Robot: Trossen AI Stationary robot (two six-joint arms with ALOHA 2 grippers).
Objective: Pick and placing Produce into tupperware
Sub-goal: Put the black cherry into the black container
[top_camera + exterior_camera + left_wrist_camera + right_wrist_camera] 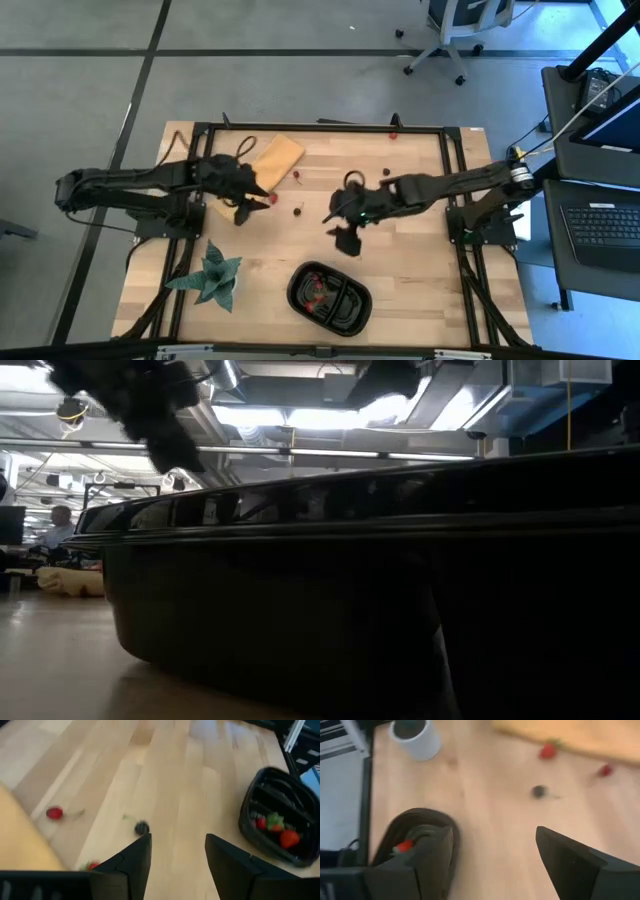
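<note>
Strawberries and darker berries lie scattered over the wooden table, and going from left to right the first thing is the green spiky plant near the front corner. Behind it the left gripper hangs over the edge of the tan board, fingers partly open and holding nothing. A red strawberry and a dark berry sit on the bare wood just ahead of it. Further right, at the front edge, the black tupperware already has a few red fruits in one compartment. Above and to its right the right gripper hovers over the middle of the table, jaws wide apart and empty.
</note>
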